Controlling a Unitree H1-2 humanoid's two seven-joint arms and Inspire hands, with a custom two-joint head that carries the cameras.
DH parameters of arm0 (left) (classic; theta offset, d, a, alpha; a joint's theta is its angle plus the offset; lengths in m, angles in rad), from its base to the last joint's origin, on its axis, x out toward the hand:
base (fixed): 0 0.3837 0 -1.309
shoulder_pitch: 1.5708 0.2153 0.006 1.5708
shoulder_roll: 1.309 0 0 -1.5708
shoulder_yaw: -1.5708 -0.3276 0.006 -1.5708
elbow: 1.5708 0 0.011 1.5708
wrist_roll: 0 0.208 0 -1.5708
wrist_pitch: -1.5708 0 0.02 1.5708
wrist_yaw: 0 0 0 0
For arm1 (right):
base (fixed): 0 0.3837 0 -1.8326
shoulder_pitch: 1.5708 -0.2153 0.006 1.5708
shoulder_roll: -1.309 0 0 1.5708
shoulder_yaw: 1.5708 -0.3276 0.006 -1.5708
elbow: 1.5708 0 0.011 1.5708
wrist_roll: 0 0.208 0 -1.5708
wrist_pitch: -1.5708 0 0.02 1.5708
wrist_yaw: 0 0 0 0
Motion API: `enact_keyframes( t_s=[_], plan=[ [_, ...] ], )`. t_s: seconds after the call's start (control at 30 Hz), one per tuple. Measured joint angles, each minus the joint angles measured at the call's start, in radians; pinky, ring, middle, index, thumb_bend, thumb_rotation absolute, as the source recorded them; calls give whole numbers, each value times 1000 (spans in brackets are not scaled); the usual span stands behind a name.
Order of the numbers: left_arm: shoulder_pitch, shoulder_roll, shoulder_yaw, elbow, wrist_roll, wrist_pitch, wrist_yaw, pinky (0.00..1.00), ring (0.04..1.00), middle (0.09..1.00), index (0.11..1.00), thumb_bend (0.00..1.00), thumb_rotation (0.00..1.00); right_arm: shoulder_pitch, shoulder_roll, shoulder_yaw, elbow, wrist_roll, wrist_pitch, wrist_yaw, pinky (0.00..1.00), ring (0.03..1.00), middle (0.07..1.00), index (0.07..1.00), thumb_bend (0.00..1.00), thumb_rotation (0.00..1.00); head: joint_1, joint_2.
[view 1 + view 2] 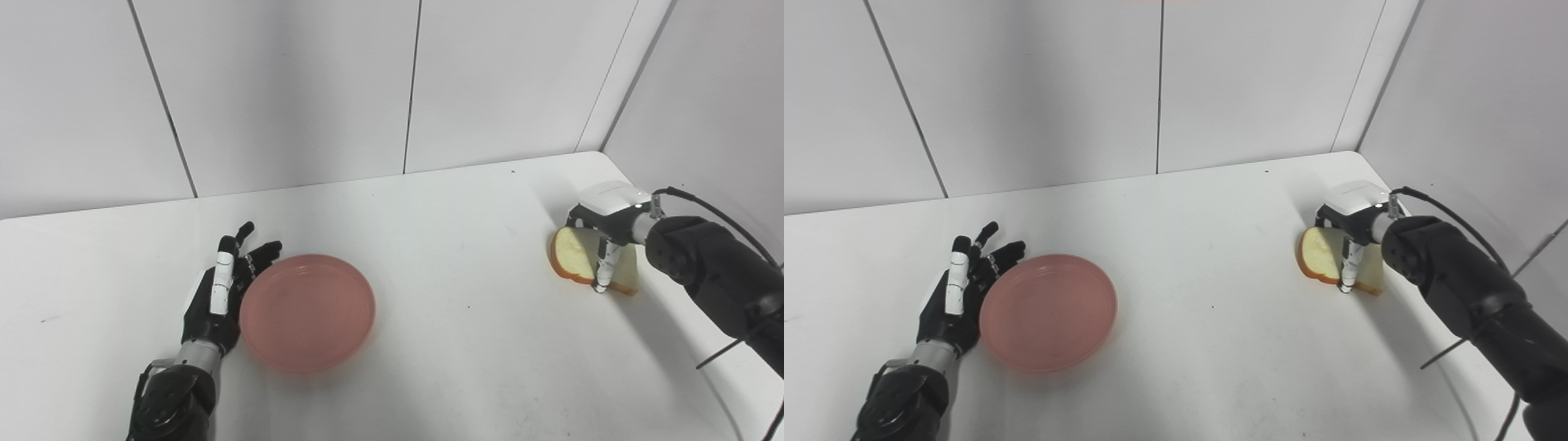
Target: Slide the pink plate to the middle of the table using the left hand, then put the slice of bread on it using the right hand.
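White bench (465, 343) runs back to grey panelled walls (294, 86). Pink plate (307, 311) sits empty toward the left edge, the left hand (219, 294) spread flat against its rim. Near the far right corner, the right hand (603, 245) closes on the tilted bread slice (574, 252).

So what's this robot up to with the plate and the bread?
It is working with both hands on a white table. Its left hand lies flat and open against the left rim of a pink plate, placed to push it; the plate sits left of the table's middle and is empty. Over on the right, the right hand has its fingers around a slice of bread, which seems tipped up on edge. The bread has not reached the plate yet.
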Motion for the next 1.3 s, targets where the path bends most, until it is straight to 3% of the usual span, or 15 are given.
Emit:
enact_keyframes(
  t_s=[0.1,0.17,0.27,0.5,0.7,0.9,1.07,1.3],
  plan=[
    [0,0,-1,-1,0,0,0,900,829,751,934,845,976,4,-1,2,-16,-17,1,1,370,465,488,638,567,0,0,0],
    [0,0,-1,0,0,0,-1,902,830,754,932,843,978,8,-1,1,-25,-25,2,1,421,505,489,633,567,0,0,0],
    [0,-1,-1,-1,0,0,-1,907,829,748,928,843,971,13,-3,-1,-42,-26,2,1,320,412,465,538,540,4,-3,5],
    [0,-1,-1,-2,0,-1,0,901,825,757,929,837,978,23,-7,-1,-112,-36,-7,11,258,344,443,522,528,8,-3,2],
    [-3,-4,-5,5,2,-8,0,885,820,760,928,847,973,-3,-8,-4,-299,25,-32,151,301,379,457,517,528,9,6,2],
    [-3,-9,-7,7,2,-12,0,891,824,766,936,833,970,-88,-7,-34,-443,85,-34,289,327,403,467,520,527,9,20,3],
    [-12,-24,-8,32,2,-36,-1,868,810,768,938,858,948,-144,27,-36,-490,80,-32,352,340,413,461,528,526,9,57,3],
    [-29,-52,-16,64,7,-49,0,910,834,767,944,881,930,-176,132,-15,-495,76,-34,376,335,411,456,534,525,9,123,3]
  ],
)
